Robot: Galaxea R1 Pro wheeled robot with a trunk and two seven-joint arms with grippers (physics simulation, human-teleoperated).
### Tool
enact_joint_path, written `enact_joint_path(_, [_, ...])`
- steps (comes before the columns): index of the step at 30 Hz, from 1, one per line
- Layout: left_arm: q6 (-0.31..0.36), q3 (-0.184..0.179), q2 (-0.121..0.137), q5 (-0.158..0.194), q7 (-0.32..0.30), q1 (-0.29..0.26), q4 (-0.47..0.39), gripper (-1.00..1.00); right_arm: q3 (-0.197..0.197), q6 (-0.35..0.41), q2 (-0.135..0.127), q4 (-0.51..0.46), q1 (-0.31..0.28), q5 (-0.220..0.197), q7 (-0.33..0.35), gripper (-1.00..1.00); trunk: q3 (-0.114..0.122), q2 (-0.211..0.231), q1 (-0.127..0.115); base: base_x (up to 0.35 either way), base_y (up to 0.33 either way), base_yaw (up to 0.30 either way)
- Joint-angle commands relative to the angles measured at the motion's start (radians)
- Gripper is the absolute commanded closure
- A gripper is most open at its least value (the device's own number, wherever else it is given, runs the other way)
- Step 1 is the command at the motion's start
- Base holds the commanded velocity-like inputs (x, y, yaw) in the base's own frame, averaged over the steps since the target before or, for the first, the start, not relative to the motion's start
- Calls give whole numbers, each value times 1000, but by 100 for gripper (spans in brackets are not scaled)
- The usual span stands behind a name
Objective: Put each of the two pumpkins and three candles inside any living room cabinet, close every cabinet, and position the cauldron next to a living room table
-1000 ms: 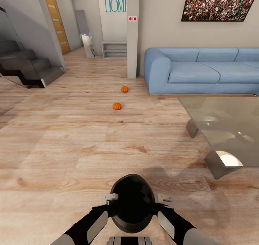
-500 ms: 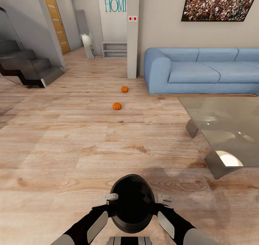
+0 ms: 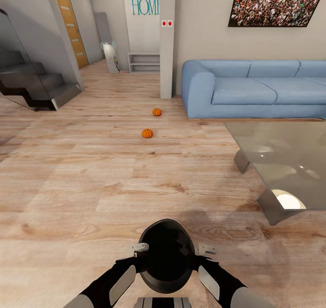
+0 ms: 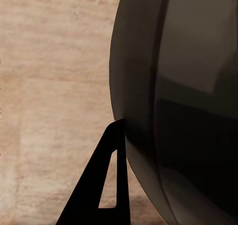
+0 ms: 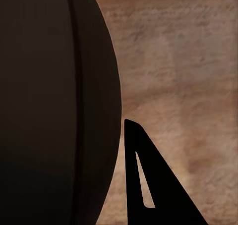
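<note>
Both arms are pressing the rigid, bulky, probably heavy cauldron (image 3: 166,255) between them; whether the left gripper (image 3: 140,250) and right gripper (image 3: 207,250) are spread or closed cannot be told.

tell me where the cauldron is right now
In the head view the cauldron sits low and central, between the left gripper and right gripper, above the wood floor.

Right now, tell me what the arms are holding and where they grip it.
The cauldron, squeezed between both arms: left pincer against one side of its belly, right pincer against the opposite side.
</note>
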Motion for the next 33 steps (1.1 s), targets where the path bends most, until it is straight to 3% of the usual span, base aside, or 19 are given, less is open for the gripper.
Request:
enact_joint_path(1, [2,-5,1,6,9,-1,-2,100,6,4,-1,62,0,0,-12,100,-1,0,0,0,0,0])
enact_joint_path(12, [2,2,6,6,9,-1,-9,100,6,4,2,61,0,0,-12,100,-1,0,0,0,0,0])
enact_joint_path(15, [2,2,8,6,9,-1,-9,100,6,4,1,60,0,0,-12,100,11,1,-1,0,0,0])
enact_joint_path(33, [2,4,10,6,9,-1,-10,100,6,0,-2,50,0,1,-10,100,67,127,-70,0,0,0])
